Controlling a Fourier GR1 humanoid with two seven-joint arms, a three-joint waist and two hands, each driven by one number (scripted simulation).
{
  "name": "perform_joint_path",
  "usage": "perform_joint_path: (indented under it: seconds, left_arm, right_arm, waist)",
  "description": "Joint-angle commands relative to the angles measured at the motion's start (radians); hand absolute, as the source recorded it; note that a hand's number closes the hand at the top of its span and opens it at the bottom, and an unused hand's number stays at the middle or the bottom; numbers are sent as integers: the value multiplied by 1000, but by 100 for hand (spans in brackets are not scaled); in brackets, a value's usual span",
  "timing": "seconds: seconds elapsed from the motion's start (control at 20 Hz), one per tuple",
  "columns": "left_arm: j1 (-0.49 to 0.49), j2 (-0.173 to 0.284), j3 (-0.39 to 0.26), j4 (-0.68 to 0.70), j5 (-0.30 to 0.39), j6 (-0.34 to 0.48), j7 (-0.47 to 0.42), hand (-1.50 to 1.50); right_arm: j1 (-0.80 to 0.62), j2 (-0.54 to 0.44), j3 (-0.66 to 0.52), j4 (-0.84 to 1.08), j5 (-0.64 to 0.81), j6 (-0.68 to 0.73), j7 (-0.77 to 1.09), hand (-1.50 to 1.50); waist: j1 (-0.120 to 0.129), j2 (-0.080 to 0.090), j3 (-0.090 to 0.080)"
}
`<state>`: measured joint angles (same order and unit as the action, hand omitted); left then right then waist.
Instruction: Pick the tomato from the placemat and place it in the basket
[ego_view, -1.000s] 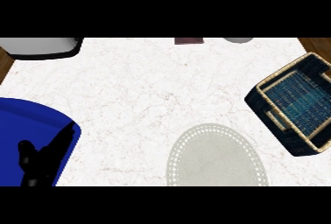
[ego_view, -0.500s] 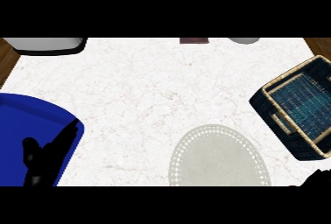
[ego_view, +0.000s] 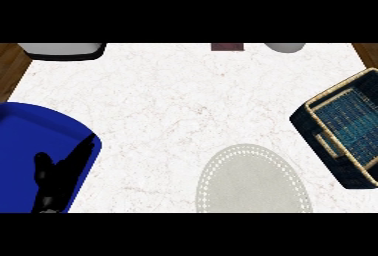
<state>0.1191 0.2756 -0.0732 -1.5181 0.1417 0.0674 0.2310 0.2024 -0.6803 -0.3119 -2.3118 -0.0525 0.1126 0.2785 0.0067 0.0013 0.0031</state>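
While left hand (ego_view: 60, 175) rests slack-fingered over blue tray (ego_view: 29, 135), well left of placemat (ego_view: 252, 181) — basket (ego_view: 347, 131) sits up-right of placemat. Tomato not visible; right hand out of view.

**Bystanders on the marble counter**

A white marble counter (ego_view: 184, 100) with faint reddish veining fills most of the frame. At the left, a large, bright blue rounded object (ego_view: 33, 135) lies on it, running out past the frame's left side and down to the bottom; what it is cannot be told. Along the top, three things are cut off by the frame: a pale grey rounded object (ego_view: 63, 49) at the upper left, a small dark maroon item (ego_view: 227, 47) near the middle, and a light grey rounded object (ego_view: 285, 47) just right of it. Brown wooden floor (ego_view: 10, 62) shows in both upper corners.
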Motion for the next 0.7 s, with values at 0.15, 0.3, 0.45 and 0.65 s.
perform_joint_path:
  seconds: [0.15,0.3,0.45,0.65]
  left_arm:
    - [9,-29,-49,73,-28,-3,49,0]
    - [34,-33,-31,73,-18,2,30,0]
    - [14,-21,-14,70,-23,2,46,0]
    - [7,-37,-23,134,-39,-15,-7,0]
  right_arm:
    - [-284,-201,-169,343,-344,131,112,150]
    - [-323,-213,-215,491,-490,182,134,150]
    - [-428,-245,-156,631,-471,211,114,150]
    - [-512,-251,-110,799,-421,263,41,150]
  waist:
    - [24,8,-4]
    - [20,6,-4]
    - [26,6,-3]
    - [25,8,-3]
